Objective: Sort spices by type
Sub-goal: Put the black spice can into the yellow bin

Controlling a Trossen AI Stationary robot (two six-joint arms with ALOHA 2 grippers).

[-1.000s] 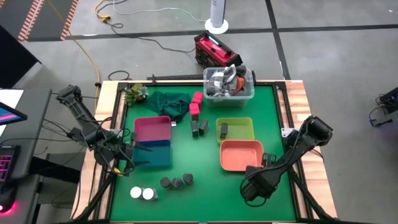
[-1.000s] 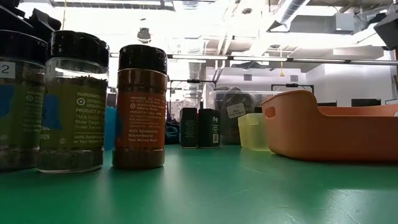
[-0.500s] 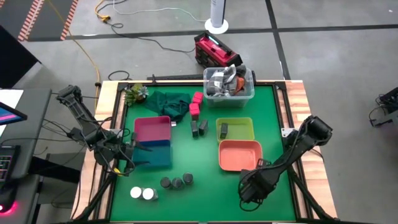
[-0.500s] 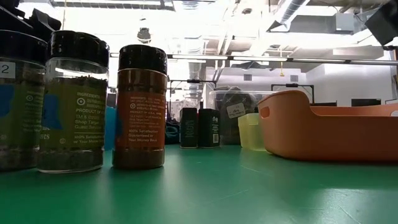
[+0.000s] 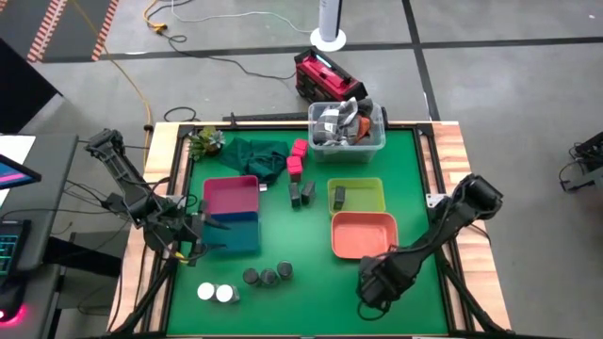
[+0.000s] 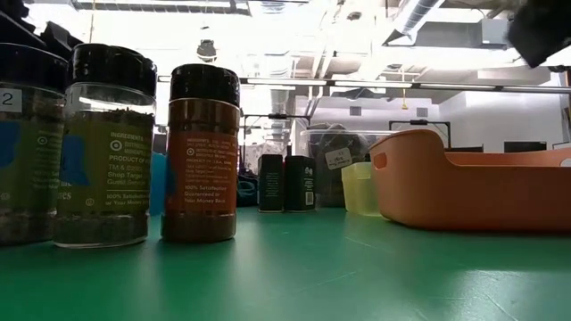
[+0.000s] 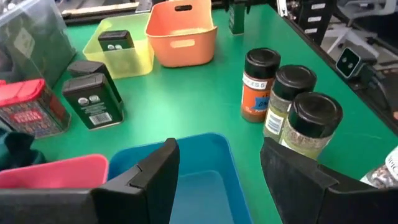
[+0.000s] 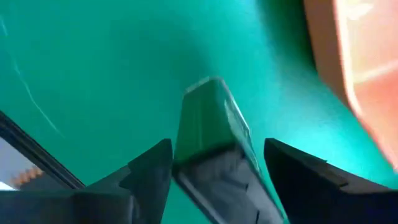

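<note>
My left gripper (image 5: 196,237) (image 7: 217,155) waits open over the blue tray's (image 7: 199,180) near-left corner. My right gripper (image 5: 374,282) (image 8: 217,149) hovers just past the orange tray's (image 5: 365,234) near edge, shut on a dark grey block (image 8: 214,134). Three dark-lidded round jars (image 5: 268,275) (image 6: 203,152) and two white-topped jars (image 5: 217,293) stand near the table's near edge. Two dark blocks (image 5: 301,193) (image 7: 93,93) stand mid-table, and another (image 5: 338,196) is in the yellow-green tray. Pink cubes (image 5: 296,158) sit beside the green cloth. My right gripper has the dark grey block pinched between its two fingers (image 8: 152,171), which lie on opposite side faces. The block's free end (image 8: 208,93) sticks out past the fingertips along their length. Whether the block is off the table I cannot tell.
A clear tub of clutter (image 5: 347,127) sits at the far edge, with a green cloth (image 5: 254,155) and a small plant (image 5: 203,141) at far left. The pink tray (image 5: 231,196) adjoins the blue tray (image 5: 236,234). Open green mat lies between jars and orange tray.
My right gripper has moved from the orange tray's near-right corner toward the table's near-left, along the tray's near edge, carrying the block. In the low view the orange tray has shifted slightly left.
</note>
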